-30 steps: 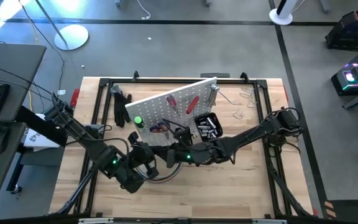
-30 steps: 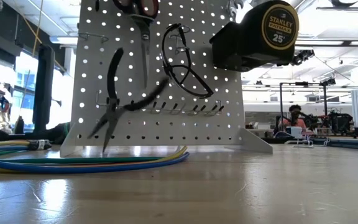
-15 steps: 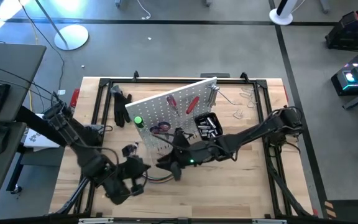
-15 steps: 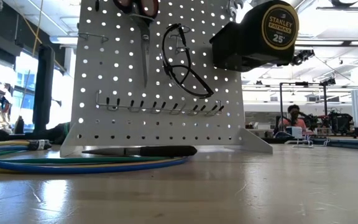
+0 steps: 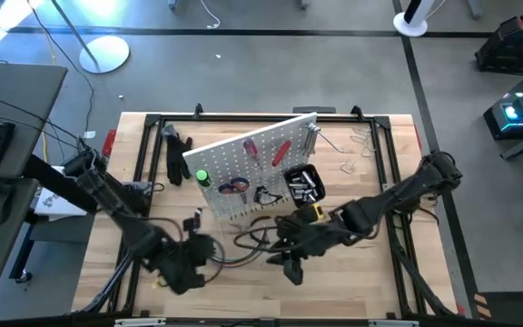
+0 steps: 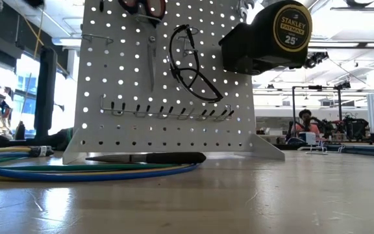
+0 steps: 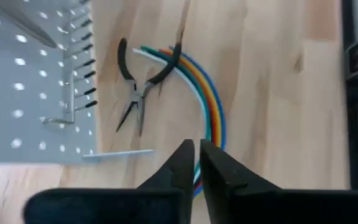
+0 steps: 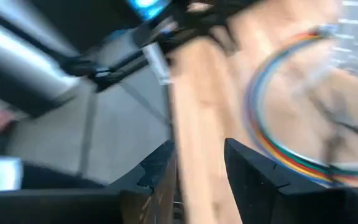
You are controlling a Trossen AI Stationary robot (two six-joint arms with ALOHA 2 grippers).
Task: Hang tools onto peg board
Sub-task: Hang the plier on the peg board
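The white peg board (image 5: 252, 162) stands tilted at mid table; on its near face (image 6: 161, 97) hang red-handled scissors (image 6: 149, 26), black glasses (image 6: 190, 62) and a yellow tape measure (image 6: 271, 36). Black-handled pliers (image 6: 148, 157) lie flat on the table at the board's foot, their handles across the coloured cables (image 7: 207, 93). My left gripper (image 7: 196, 155) hovers shut, near of the board and left of the pliers (image 7: 138, 87). My right gripper (image 8: 201, 168) is open with nothing between its fingers, and hangs over the table near of the board (image 5: 291, 265).
A black bin (image 5: 302, 184) with metal parts is fixed to the board. Black gloves (image 5: 176, 150) lie at the far left and loose wire hooks (image 5: 357, 145) at the far right. A black frame (image 5: 152, 123) borders the table. The cable bundle (image 5: 234, 252) curves between the two grippers.
The pliers, blurred in front of the board's hook rail a second ago, have fallen and now lie flat at the board's foot. My right gripper has drawn back from the board toward the table's near and right edges, turning. My left gripper has moved toward the near edge.
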